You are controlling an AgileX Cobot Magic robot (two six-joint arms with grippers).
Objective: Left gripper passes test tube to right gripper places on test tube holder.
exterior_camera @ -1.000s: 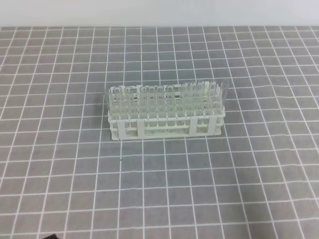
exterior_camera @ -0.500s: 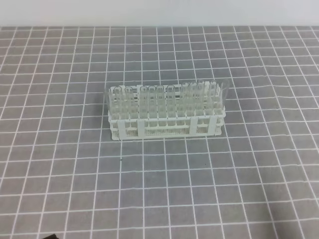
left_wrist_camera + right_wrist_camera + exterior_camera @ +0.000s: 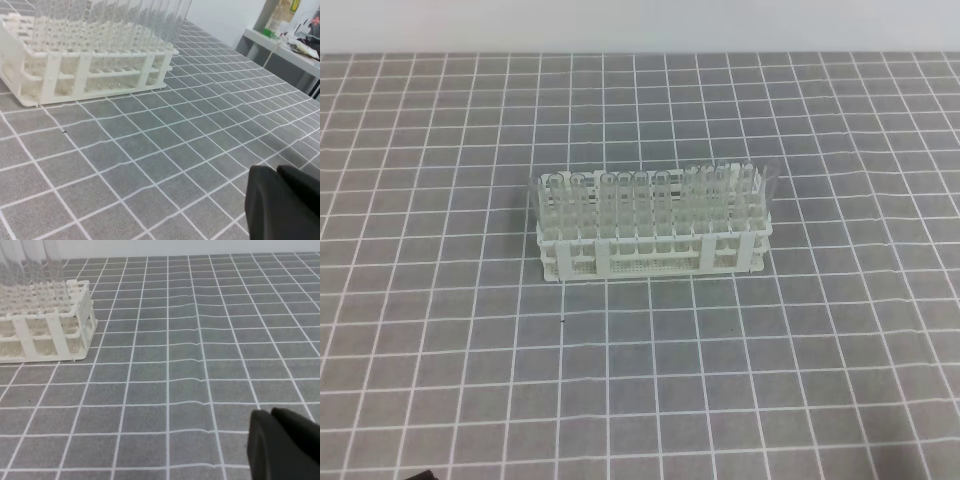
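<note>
The white lattice test tube holder point(image 3: 653, 245) holds rows of clear upright tubes point(image 3: 650, 200) on the gridded desk point(image 3: 800, 380); neither gripper's jaws can be judged.

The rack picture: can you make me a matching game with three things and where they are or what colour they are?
Things:
1. test tube holder
2. clear tubes
3. table mat

Descriptions:
A. grey with white grid lines
B. white plastic lattice, sitting in the middle of the mat
C. see-through, standing upright in rows

Pairs: 1-B, 2-C, 3-A
</note>
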